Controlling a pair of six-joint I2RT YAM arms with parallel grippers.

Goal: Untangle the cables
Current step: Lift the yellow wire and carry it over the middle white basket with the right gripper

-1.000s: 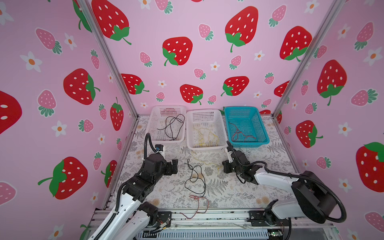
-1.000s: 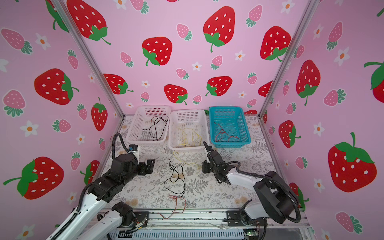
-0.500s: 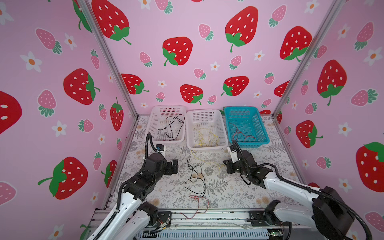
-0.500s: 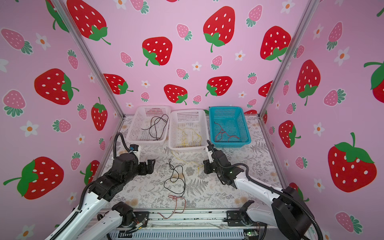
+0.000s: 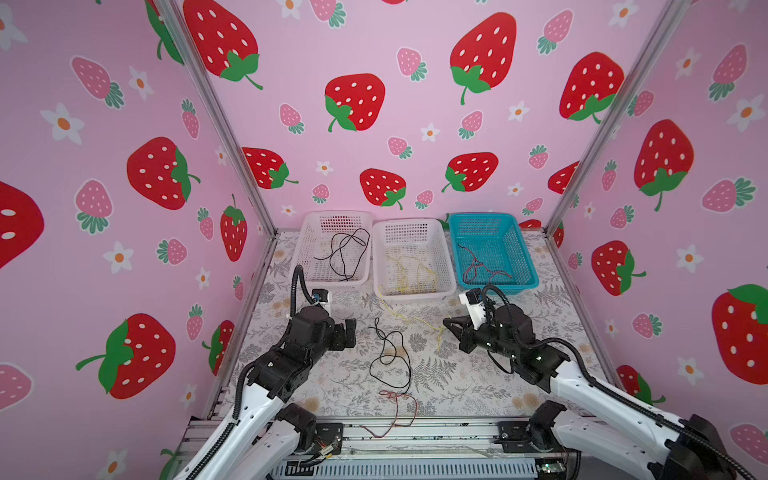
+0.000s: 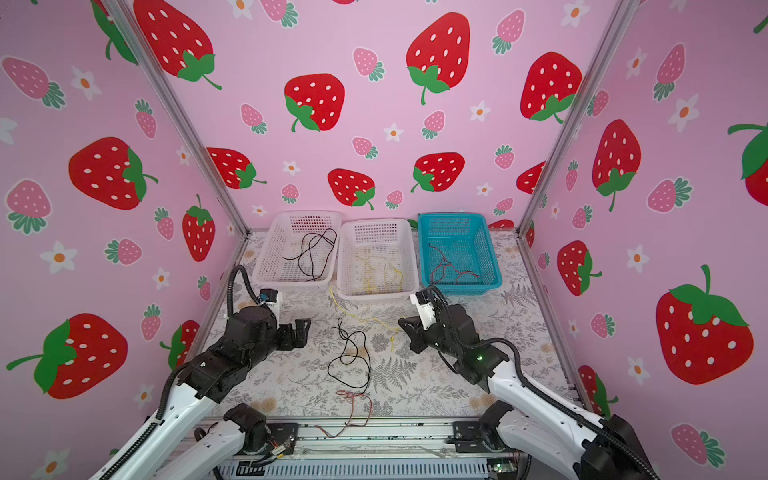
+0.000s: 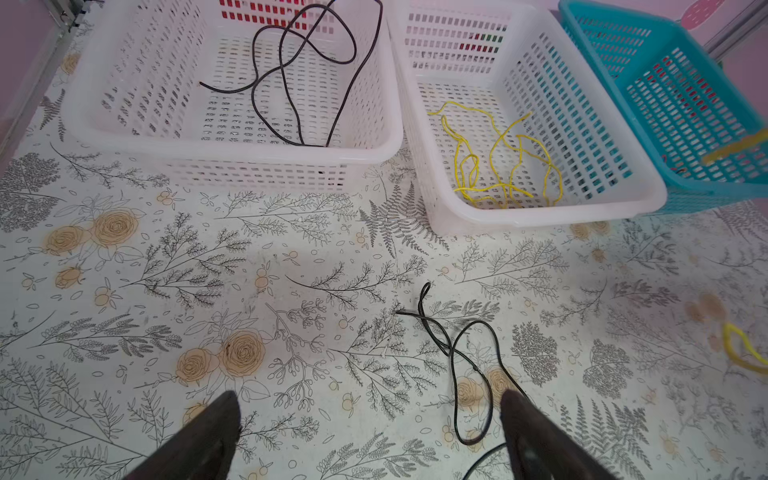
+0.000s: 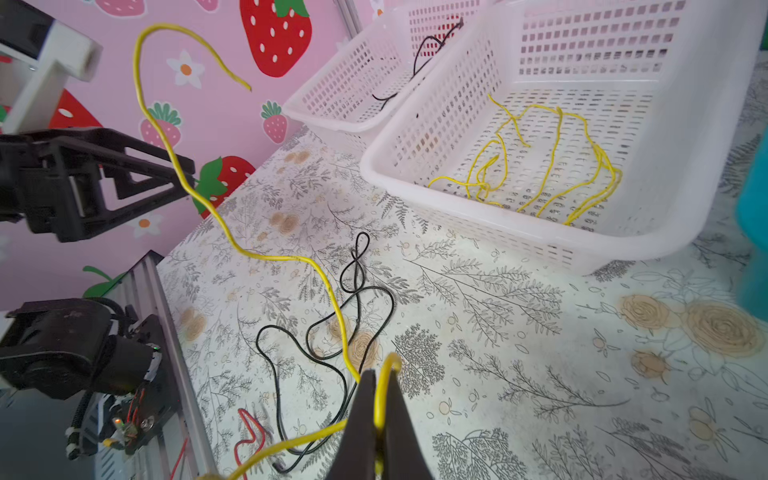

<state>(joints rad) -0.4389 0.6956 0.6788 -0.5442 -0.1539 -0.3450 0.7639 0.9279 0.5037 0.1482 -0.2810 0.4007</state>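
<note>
My right gripper (image 8: 380,374) is shut on a yellow cable (image 8: 266,257) well above the floral table; in both top views it sits right of centre (image 5: 446,323) (image 6: 401,323). From it the yellow cable (image 5: 409,319) trails toward the middle basket. A black cable (image 8: 390,299) lies looped at the table's centre, also seen in the left wrist view (image 7: 473,368). A red cable (image 5: 395,395) lies at the front edge. My left gripper (image 7: 370,411) is open and empty, left of the black cable (image 5: 349,332).
Three baskets stand along the back. The left white basket (image 5: 336,286) holds black cable, the middle white basket (image 5: 415,296) holds yellow cables, and the blue basket (image 5: 498,287) holds red cables. Pink walls enclose the sides, and a metal rail (image 5: 415,432) runs along the front.
The right arm has swung its elbow out to the right. Its gripper has come slightly forward from the baskets, still shut on the yellow cable. The left arm has not moved.
</note>
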